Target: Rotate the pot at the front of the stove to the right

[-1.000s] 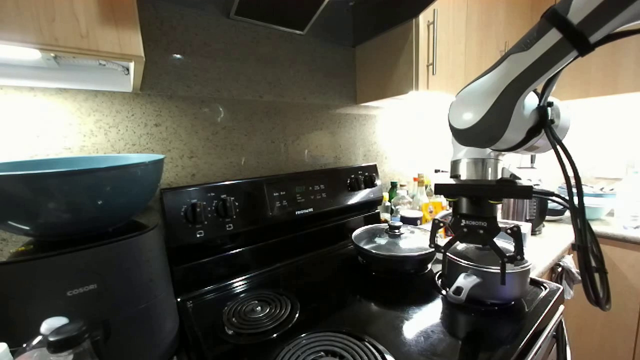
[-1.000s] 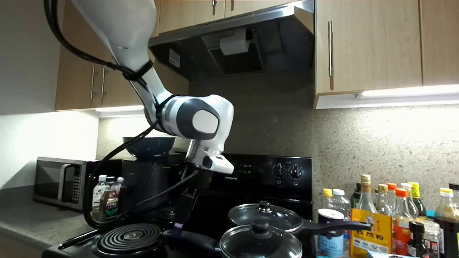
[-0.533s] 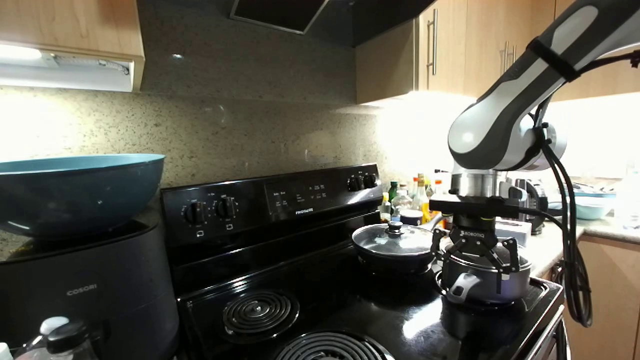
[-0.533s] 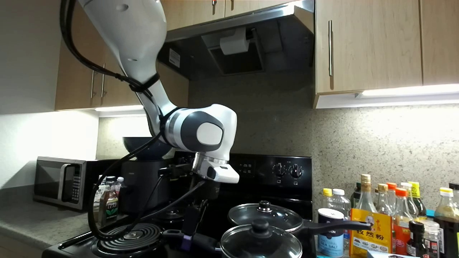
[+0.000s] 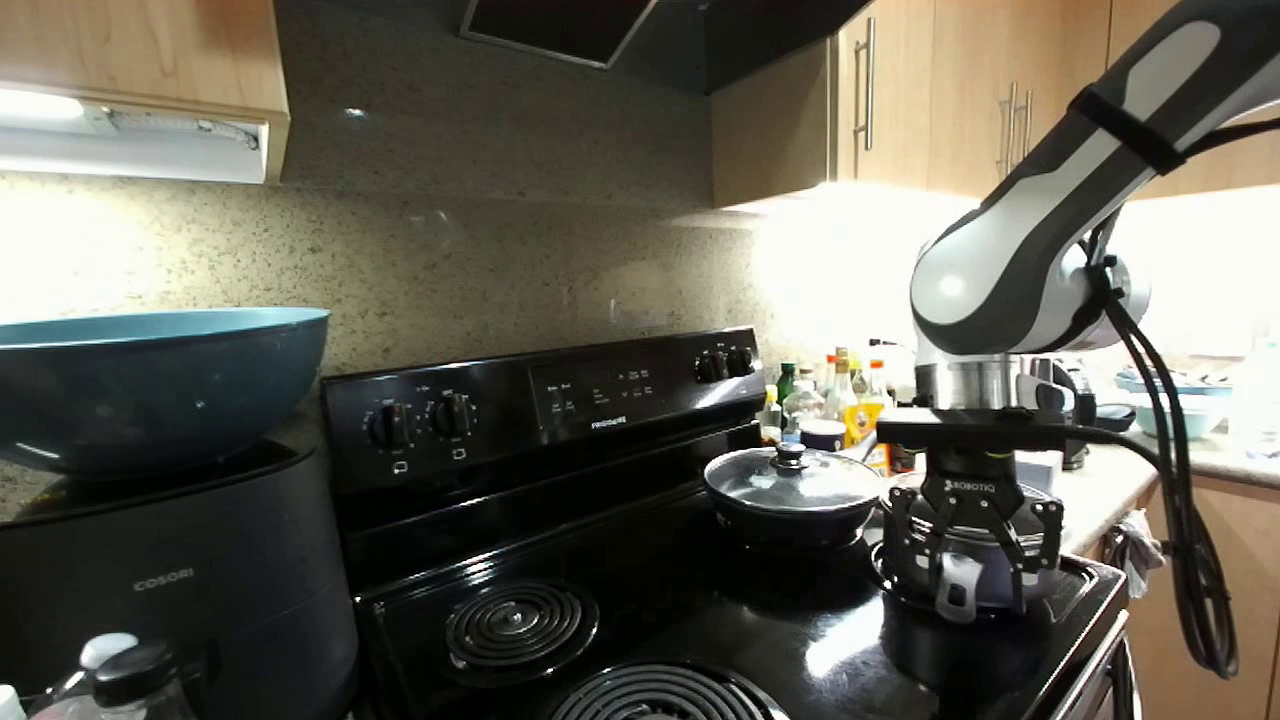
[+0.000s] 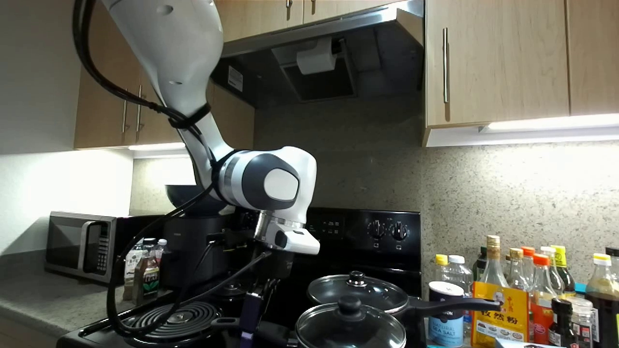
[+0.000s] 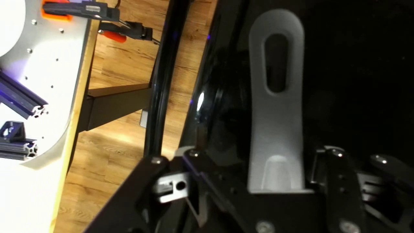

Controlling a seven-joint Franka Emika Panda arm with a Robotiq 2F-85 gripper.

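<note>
The dark-grey pot (image 5: 995, 572) sits at the stove's (image 5: 780, 625) right front in an exterior view; its glass lid (image 6: 358, 331) with a dark knob (image 6: 349, 304) shows in an exterior view. Its long grey handle (image 5: 958, 590) points toward that camera; it also shows in the wrist view (image 7: 278, 126). My gripper (image 5: 970, 595) is lowered over the handle, jaws apart, with the handle between them. In the wrist view, the gripper (image 7: 263, 152) has the handle nearer its right finger, with a wider gap on the left. In an exterior view a finger (image 6: 250, 314) hides part of the handle. Contact cannot be told.
A shallower pan with a domed glass lid (image 5: 775, 482) stands just behind the pot. Coil burners (image 5: 515, 620) lie beside it. Bottles (image 6: 493, 266) crowd the counter. The arm's cable (image 6: 116, 290) hangs low over a burner. The oven bar (image 7: 161, 77) runs along the front.
The gripper has come down around the handle and shifted slightly right in an exterior view. The handle has swung right there, so the pot has turned a little. The pan has not moved.
</note>
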